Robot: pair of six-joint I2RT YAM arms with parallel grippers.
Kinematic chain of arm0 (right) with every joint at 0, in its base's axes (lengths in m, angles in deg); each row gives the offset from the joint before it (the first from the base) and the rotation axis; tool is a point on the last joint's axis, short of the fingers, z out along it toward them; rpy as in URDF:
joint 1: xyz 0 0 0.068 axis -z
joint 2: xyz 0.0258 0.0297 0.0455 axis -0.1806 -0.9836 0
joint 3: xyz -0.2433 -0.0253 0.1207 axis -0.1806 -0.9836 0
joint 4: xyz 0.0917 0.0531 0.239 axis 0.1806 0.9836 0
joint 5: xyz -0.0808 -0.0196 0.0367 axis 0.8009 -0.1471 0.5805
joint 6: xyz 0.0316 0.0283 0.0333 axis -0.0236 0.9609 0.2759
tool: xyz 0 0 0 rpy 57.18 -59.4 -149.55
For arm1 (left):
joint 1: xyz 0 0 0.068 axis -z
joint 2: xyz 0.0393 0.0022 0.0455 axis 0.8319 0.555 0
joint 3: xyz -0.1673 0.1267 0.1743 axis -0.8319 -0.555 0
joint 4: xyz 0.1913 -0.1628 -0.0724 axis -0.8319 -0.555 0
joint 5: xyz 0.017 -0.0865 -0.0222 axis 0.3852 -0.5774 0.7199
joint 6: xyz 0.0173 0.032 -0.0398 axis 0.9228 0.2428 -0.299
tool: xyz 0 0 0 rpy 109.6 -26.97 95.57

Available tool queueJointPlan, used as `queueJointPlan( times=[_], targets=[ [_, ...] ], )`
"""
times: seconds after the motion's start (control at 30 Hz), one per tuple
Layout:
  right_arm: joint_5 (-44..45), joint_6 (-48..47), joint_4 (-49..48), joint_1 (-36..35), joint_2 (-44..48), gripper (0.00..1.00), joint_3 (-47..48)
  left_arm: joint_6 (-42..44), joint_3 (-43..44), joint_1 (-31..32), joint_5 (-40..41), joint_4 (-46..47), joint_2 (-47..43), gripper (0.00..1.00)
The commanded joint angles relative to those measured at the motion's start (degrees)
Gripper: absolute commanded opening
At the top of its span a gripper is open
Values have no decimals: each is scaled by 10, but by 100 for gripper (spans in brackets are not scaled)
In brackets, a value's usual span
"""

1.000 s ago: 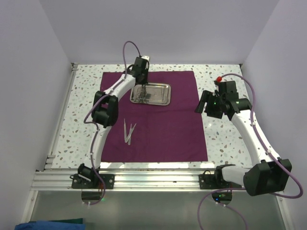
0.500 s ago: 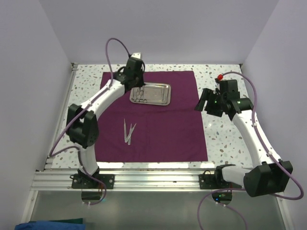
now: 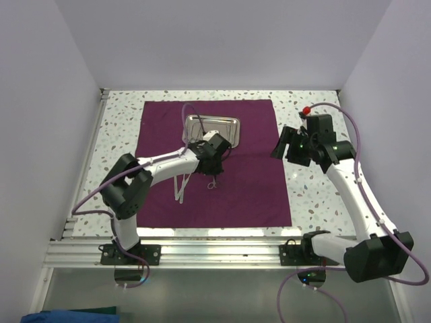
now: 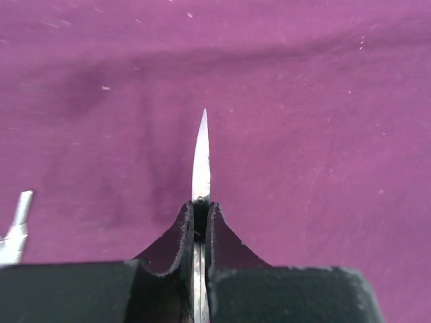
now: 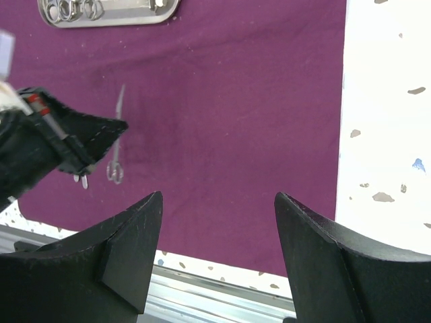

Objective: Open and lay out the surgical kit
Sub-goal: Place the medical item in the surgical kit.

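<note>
The maroon cloth [image 3: 242, 182] lies spread flat on the table. The steel tray [image 3: 225, 124] sits at its far middle and holds ring-handled instruments [image 5: 74, 8]. Tweezers [image 3: 180, 188] lie on the cloth's left part. My left gripper [image 3: 211, 168] is at the cloth's middle, shut on the scissors [image 3: 211, 182] near their pivot. In the left wrist view the blade [image 4: 201, 158] sticks out ahead of my left gripper [image 4: 200, 205], low over the cloth. My right gripper [image 3: 281, 145] is open and empty above the cloth's right edge.
The speckled tabletop [image 3: 316, 195] shows around the cloth. An aluminium rail [image 3: 215, 252] runs along the near edge. The tweezers' tip [image 4: 17, 225] shows at the left of the left wrist view, close to the scissors.
My left gripper has moved from the tray toward the near middle of the cloth, carrying the scissors. The right arm has barely moved.
</note>
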Motion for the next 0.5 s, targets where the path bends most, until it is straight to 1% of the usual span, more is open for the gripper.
queueJointPlan(
  times=[0.0,0.03,0.07,0.1,0.13,0.17,0.23,0.27,0.3,0.37,0.43,0.47],
  targets=[
    [1,1,8,-4,29,72,-8,-47,39,15,36,1,32,1],
    [2,1,10,-5,31,72,-10,-47,40,20,37,-2,36,8],
    [4,0,13,-5,35,72,-11,-49,39,22,36,-1,40,27],
    [6,0,13,-6,37,72,-12,-47,36,23,35,0,41,37],
    [8,0,14,-6,38,72,-16,-46,35,27,34,-1,41,44],
    [9,-1,14,-5,40,72,-18,-44,34,28,35,-3,41,55],
    [11,-1,14,-5,45,72,-24,-44,31,31,35,-10,41,66],
    [12,-2,13,-5,46,72,-25,-44,31,31,33,-19,37,70],
    [13,-2,12,-6,46,72,-26,-44,32,31,31,-23,33,71],
    [16,-3,10,-5,48,72,-31,-41,34,31,29,-33,15,72],
    [18,-5,9,-5,49,72,-32,-28,55,29,35,-44,4,72],
    [22,-6,9,-5,51,72,-32,-1,66,28,38,-51,-7,72]
  ],
)
